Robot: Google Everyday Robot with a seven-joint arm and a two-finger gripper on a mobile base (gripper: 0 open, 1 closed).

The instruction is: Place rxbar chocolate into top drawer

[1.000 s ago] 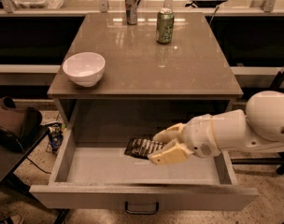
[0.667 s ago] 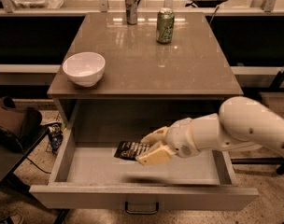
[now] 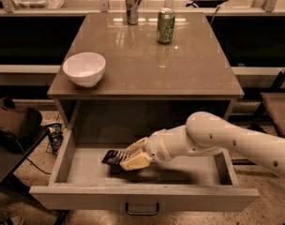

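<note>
The top drawer [image 3: 142,197] is pulled open below the table, with its dark handle [image 3: 142,209] at the front. My gripper [image 3: 132,154] reaches in from the right and is inside the drawer, left of centre. Its fingers [image 3: 137,160] are shut on the rxbar chocolate [image 3: 114,157], a dark flat bar that sticks out to the left of them. The bar hangs low over the drawer's pale bottom; whether it touches the bottom I cannot tell.
On the table top [image 3: 189,74] stand a white bowl [image 3: 84,68] at the front left, a green soda can [image 3: 165,26] and a slim silver can [image 3: 131,7] at the back. A dark bag [image 3: 13,125] lies on a dark seat at the left.
My gripper has moved left and lower inside the drawer with the bar still in it. The arm stretches further across the drawer.
</note>
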